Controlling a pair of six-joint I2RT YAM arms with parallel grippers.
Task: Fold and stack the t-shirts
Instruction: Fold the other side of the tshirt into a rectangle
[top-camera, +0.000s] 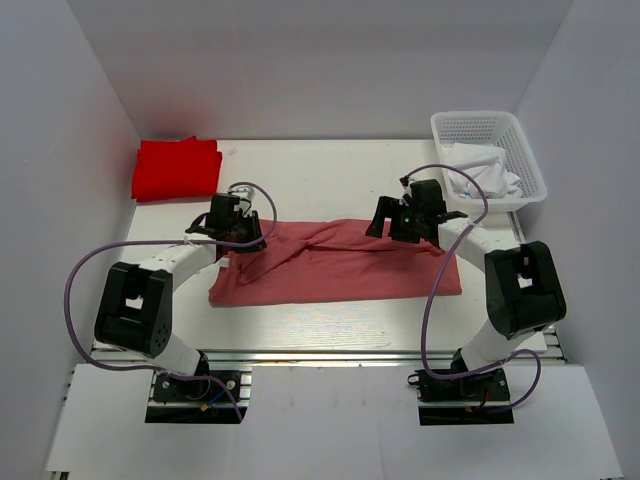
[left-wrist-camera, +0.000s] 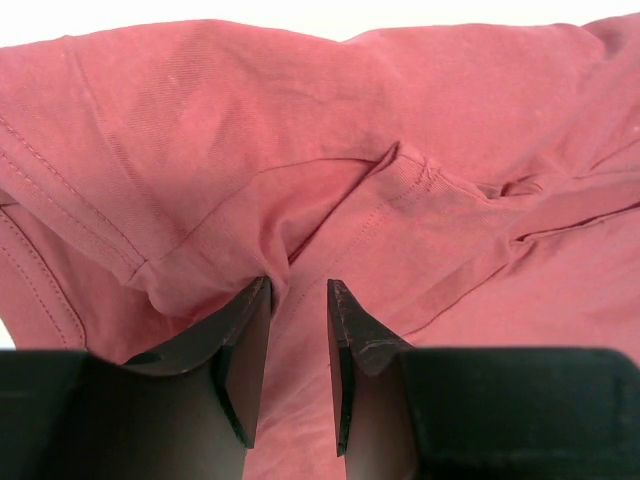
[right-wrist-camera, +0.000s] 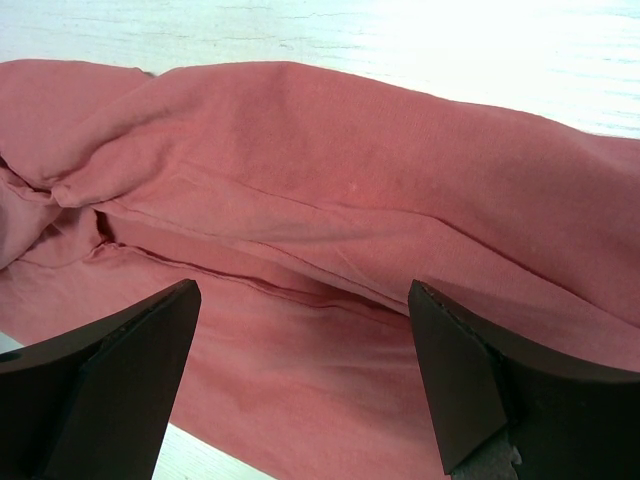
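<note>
This looks like a robot lab, not a home. A white table (top-camera: 330, 170) sits inside plain white walls (top-camera: 60, 120) at the left, back and right of the frame. A metal rail (top-camera: 300, 352) runs across the bottom. The left arm (top-camera: 135, 300) and the right arm (top-camera: 520, 290) are bolted there on black plates (top-camera: 195, 392), with purple cables (top-camera: 68, 285) looping around them.

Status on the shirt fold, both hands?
Left hand closing on pink t-shirt. Right hand open, above same shirt. Red t-shirt folded, back left corner. Nothing in the way.
</note>
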